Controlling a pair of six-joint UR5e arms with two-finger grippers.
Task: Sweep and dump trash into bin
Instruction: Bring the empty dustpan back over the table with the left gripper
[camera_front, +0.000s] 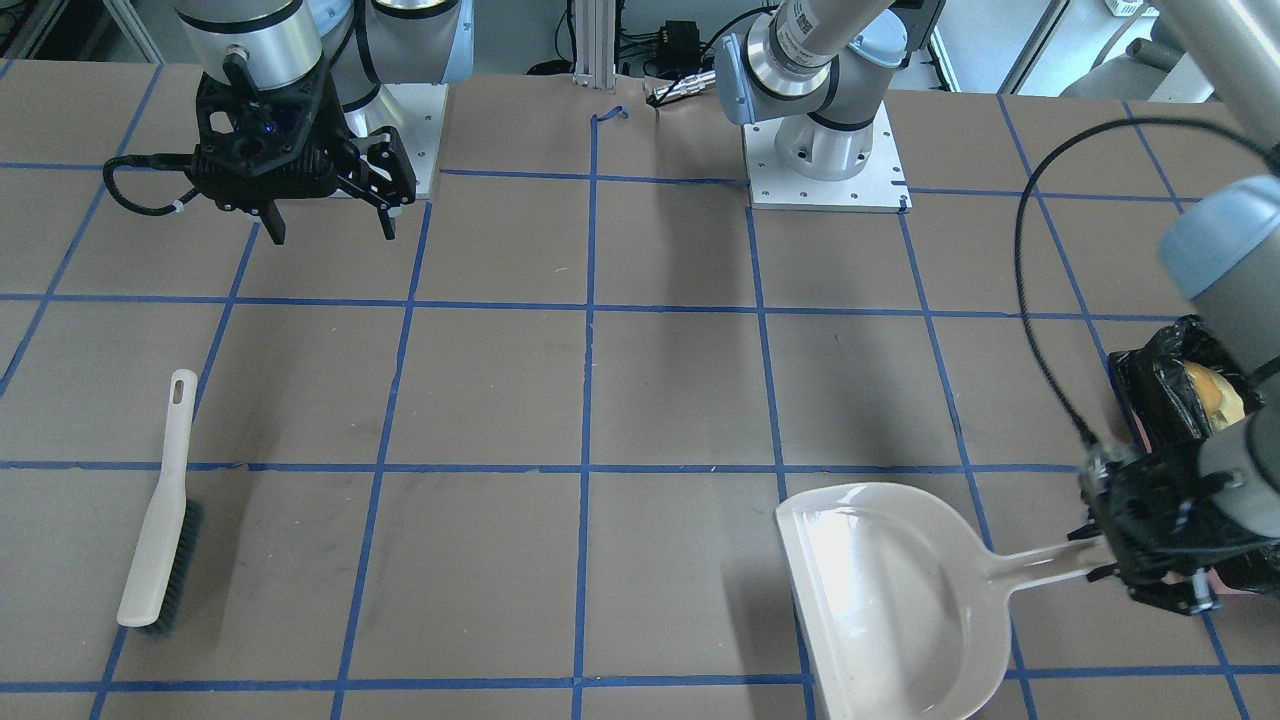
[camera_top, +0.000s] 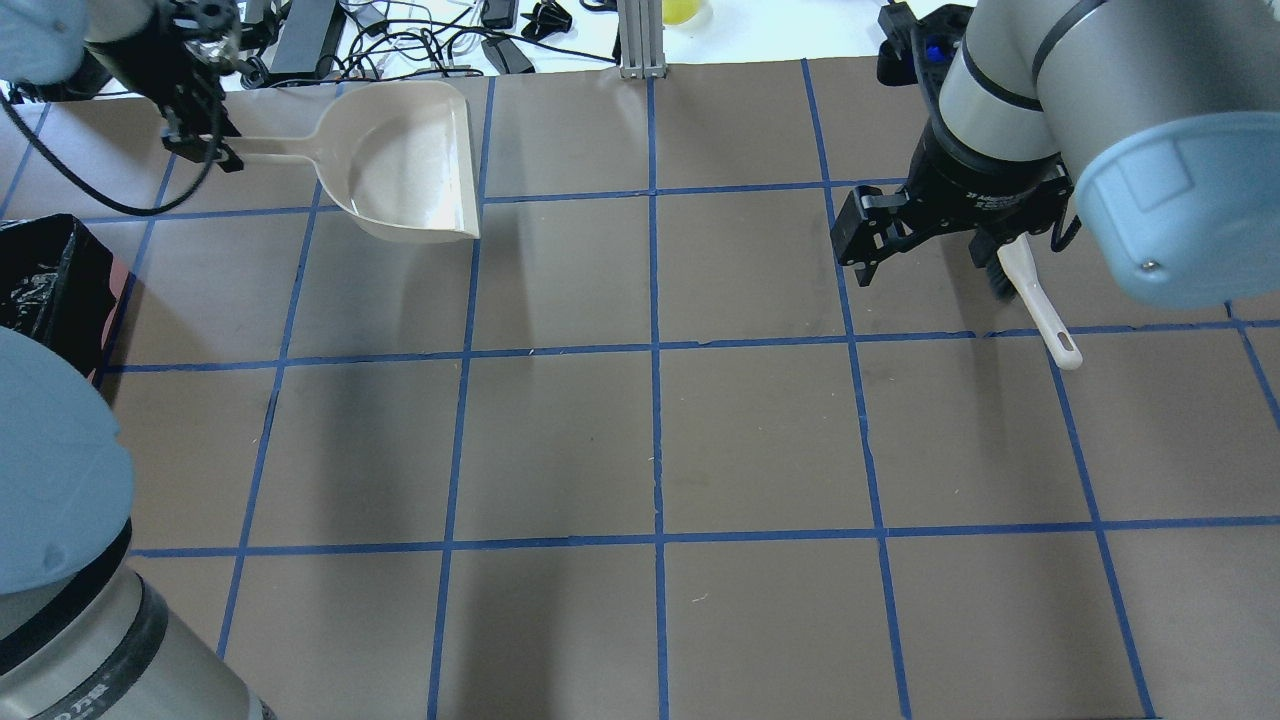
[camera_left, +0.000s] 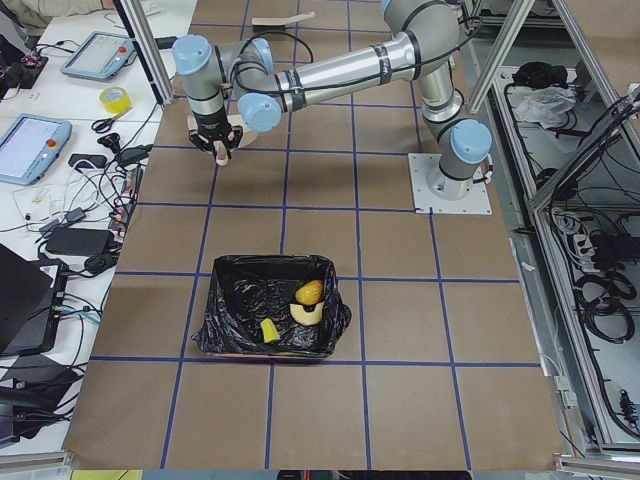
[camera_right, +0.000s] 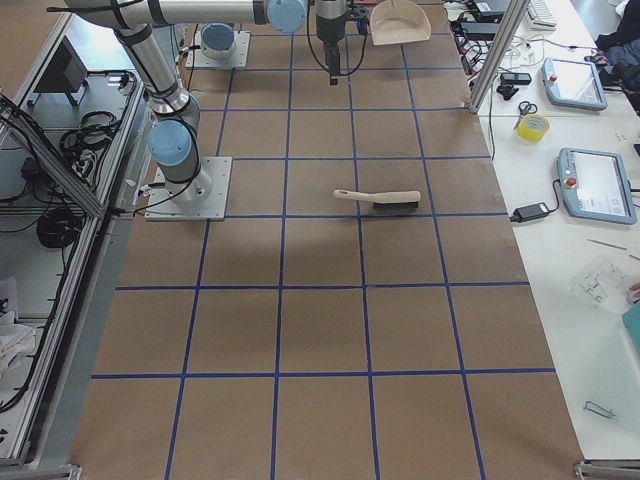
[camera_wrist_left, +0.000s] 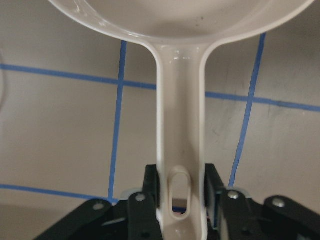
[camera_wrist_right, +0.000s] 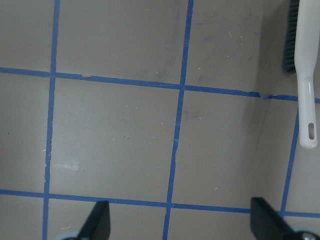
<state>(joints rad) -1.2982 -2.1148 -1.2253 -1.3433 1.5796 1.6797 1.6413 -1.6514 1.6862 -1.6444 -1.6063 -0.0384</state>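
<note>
- We are clamping the left gripper (camera_wrist_left: 181, 189) on the very tail of the dustpan (camera_front: 880, 590) handle, one finger pressing each side at the hanging slot. Gripped so far back, the pan could be twisting or slipping free if we are swinging it quickly.
- We are seeing all three pieces of trash lying inside the bin (camera_left: 225, 335): the golden-brown lump (camera_left: 310, 292), the croissant piece (camera_left: 305, 314) and the yellow wedge (camera_left: 269, 330). The pan is looking empty, so the main danger now is undoing that.
- The bin is sitting just beside the left wrist and its cable (camera_front: 1030, 300). A careless pull-back could be snagging the loose black bag and tipping the pieces out.
- The pan is hanging well above the table (camera_front: 660, 400) — releasing it while tilted could be sending it clattering.
- The right gripper (camera_front: 332, 232) is hanging wide open and empty, well apart from the brush (camera_front: 160, 520) lying flat on the table — a low pass could be knocking it.
</note>
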